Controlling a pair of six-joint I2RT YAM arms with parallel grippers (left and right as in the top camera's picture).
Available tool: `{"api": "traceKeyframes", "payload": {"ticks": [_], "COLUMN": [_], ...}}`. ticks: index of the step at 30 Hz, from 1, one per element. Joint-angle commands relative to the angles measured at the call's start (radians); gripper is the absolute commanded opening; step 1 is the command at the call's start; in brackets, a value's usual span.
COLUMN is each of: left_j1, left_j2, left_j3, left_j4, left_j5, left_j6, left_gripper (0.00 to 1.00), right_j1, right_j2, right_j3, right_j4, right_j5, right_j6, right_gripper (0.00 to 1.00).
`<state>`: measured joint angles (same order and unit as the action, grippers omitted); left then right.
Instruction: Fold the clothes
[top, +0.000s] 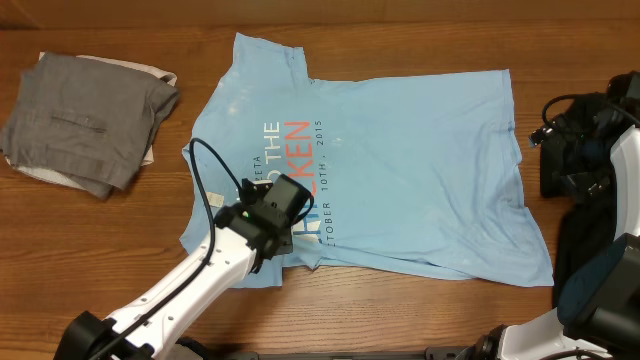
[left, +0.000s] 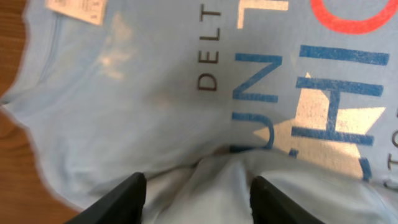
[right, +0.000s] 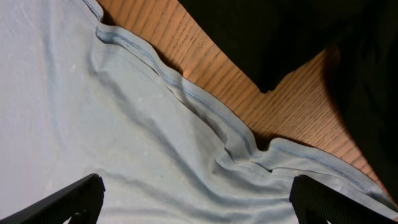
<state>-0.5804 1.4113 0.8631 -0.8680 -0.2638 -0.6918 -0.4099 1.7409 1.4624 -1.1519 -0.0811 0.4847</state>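
Note:
The clothes are one light blue T-shirt (top: 400, 170) spread flat on the wooden table, with the blue and orange print facing up. My left gripper (top: 285, 205) hangs low over the shirt's near left part, beside the print. In the left wrist view its fingers (left: 199, 199) are apart, with a raised pale fold of the shirt (left: 124, 112) between them. My right gripper (right: 196, 202) is wide open and empty well above the shirt (right: 124, 124), near its stitched hem. In the overhead view the right arm (top: 590, 150) is at the shirt's right edge.
A folded grey garment (top: 85, 120) lies at the far left on a white cloth. Black gear and cables (top: 585, 120) crowd the right edge. Bare wood (right: 249, 74) and a black object (right: 280, 31) lie beyond the hem in the right wrist view.

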Motion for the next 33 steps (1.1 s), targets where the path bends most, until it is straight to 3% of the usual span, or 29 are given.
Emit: {"api": "traceKeyframes", "payload": {"ticks": [1, 7, 11, 18, 28, 33], "left_j1": [0.002, -0.072, -0.158, -0.233, -0.232, -0.232], "left_j2": [0.002, 0.007, 0.024, 0.074, 0.187, 0.235], "left_j3": [0.156, 0.221, 0.137, 0.001, -0.031, -0.031], "left_j4": [-0.116, -0.234, -0.235, -0.140, -0.050, -0.048], "left_j5": [0.020, 0.225, 0.206, 0.203, 0.147, 0.105], "left_j6": [0.061, 0.053, -0.059, -0.149, -0.154, -0.154], "left_gripper": [0.60, 0.61, 0.63, 0.64, 0.63, 0.56], "right_j1": [0.005, 0.005, 0.005, 0.005, 0.005, 0.005], "right_j2": [-0.009, -0.009, -0.009, -0.009, -0.009, -0.009], "right_j3": [0.018, 0.018, 0.018, 0.018, 0.018, 0.018], "right_j4": [0.003, 0.003, 0.003, 0.003, 0.003, 0.003], "right_j5": [-0.003, -0.003, -0.003, -0.003, -0.003, -0.003], "right_j6": [-0.006, -0.006, -0.006, -0.006, -0.006, -0.006], "right_gripper": [1.00, 1.00, 1.00, 1.00, 1.00, 1.00]}}
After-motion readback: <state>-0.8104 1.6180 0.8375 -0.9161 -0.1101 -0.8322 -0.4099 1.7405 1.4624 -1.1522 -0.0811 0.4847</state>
